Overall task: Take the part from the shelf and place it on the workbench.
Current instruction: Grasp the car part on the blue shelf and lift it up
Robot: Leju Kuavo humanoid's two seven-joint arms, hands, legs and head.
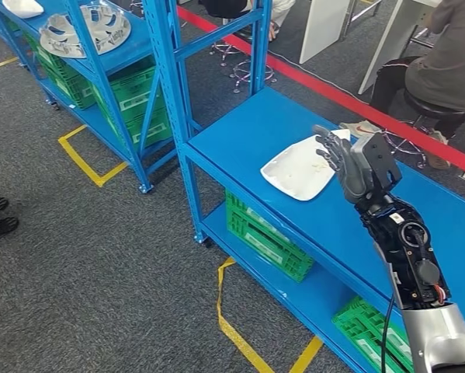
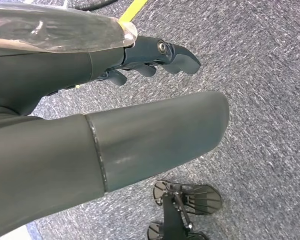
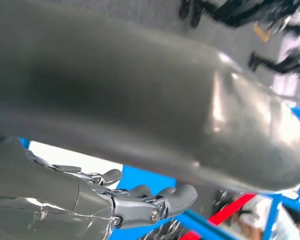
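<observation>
The left hand (image 2: 148, 60) hangs low over grey carpet, seen from its wrist camera, its dark fingers loosely extended and holding nothing.

Working across the head view from the left: a blue rack (image 1: 101, 85) stands at the far left, carrying silver metal parts (image 1: 86, 29) on its upper level and green crates (image 1: 130, 97) lower down. Yellow floor tape (image 1: 89, 163) marks the carpet beside it. Next comes the nearer blue shelf (image 1: 265, 124), with another green crate (image 1: 265, 233) on its lower level. On its top surface lies the white part (image 1: 300, 167), flat and roughly rectangular with rounded corners, well in from the front edge.

Over the part's right-hand end hovers the right hand (image 1: 350, 163), fingers spread and slightly curled, palm toward the part. It grips nothing. Whether the fingertips touch the part's edge I cannot tell; they look to be just above or beside it. The right wrist view shows fingers (image 3: 156, 197) apart with the white surface behind them, which fits a hand close to the part but not closed on it.

At the far right, a seated person (image 1: 441, 70) sits beyond the red floor line (image 1: 347, 97).

As for progress, the task seems barely begun: the part lies on the shelf, ungrasped. The reach looks nearly complete. Closing on the part, lifting it, carrying it to the workbench and setting it down all remain.
</observation>
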